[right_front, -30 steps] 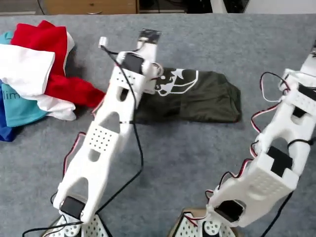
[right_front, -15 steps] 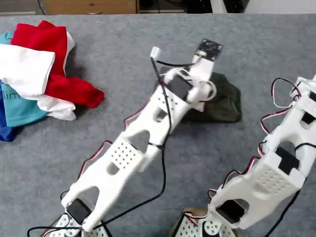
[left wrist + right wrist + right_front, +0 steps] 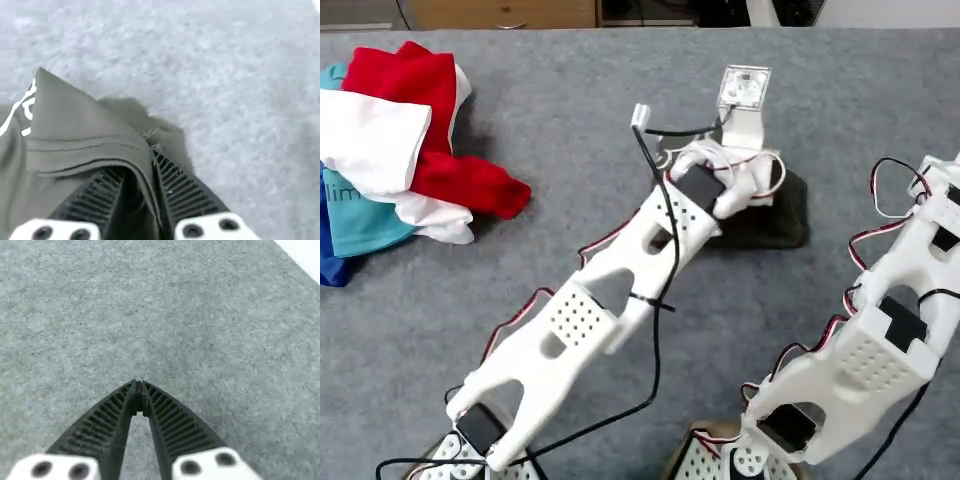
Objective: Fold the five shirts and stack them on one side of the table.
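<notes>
Nearest, at the bottom edge of the high view, stand the two arm bases. The right arm (image 3: pixel 880 330) rises along the right edge, and its wrist view shows the right gripper (image 3: pixel 138 383) with its jaws pressed together on nothing, hanging over bare grey felt. The left arm (image 3: pixel 620 270) stretches diagonally from lower left toward the upper middle. There the left gripper (image 3: pixel 150 150) is clamped on a doubled edge of the dark olive shirt (image 3: pixel 65 130), whose cloth runs up between the ribbed jaws. In the high view that shirt shows right of centre as a dark patch partly under the wrist. The step in hand looks like drawing one edge across the shirt to fold it. To do it well, the held edge should probably travel low and straight, land flush on the opposite edge and be let go only once the layers lie flat. The idle right gripper could pin the far side against dragging. Farthest, at the upper left, the other shirts lie in a loose heap: a red shirt (image 3: pixel 410 90), a white shirt (image 3: pixel 370 135), a teal shirt (image 3: pixel 360 215) and a blue shirt (image 3: pixel 328 260) at the edge. What bears them all is the table (image 3: pixel 570 130), and they lie directly on its felt.
</notes>
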You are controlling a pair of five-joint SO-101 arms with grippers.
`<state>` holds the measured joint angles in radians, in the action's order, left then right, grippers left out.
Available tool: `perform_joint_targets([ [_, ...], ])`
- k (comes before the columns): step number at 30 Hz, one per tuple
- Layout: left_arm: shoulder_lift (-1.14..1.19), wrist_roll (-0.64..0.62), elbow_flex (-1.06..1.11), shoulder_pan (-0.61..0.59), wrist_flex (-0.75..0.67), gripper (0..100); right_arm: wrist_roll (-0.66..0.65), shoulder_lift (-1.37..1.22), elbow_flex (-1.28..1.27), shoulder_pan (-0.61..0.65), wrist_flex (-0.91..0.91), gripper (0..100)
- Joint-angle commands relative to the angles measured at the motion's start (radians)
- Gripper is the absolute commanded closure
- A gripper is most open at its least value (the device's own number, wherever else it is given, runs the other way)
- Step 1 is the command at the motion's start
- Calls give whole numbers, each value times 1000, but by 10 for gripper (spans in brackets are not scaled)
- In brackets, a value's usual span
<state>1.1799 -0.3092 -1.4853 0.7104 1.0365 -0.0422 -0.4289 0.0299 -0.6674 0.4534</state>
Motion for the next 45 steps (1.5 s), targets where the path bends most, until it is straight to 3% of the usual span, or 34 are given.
perform_joint_targets([
  [1,-41,-8,-6,29,-83,982,8,7,54,-7,-12,997],
  [15,-36,-9,92,52,-218,978,6,7,54,-5,-11,997],
  [20,-42,-75,92,46,-203,849,6,7,54,1,-11,997],
  [26,-113,-103,-150,-58,-6,821,5,7,59,7,6,997],
  [32,-332,-81,-189,-262,275,958,-11,13,107,73,120,997],
  [39,-567,-32,-189,-377,720,981,-199,13,394,209,582,997],
  [42,-624,52,-164,-443,732,982,-316,10,541,297,830,997],
  [45,-708,58,-130,-489,733,982,-416,12,664,397,1003,997],
])
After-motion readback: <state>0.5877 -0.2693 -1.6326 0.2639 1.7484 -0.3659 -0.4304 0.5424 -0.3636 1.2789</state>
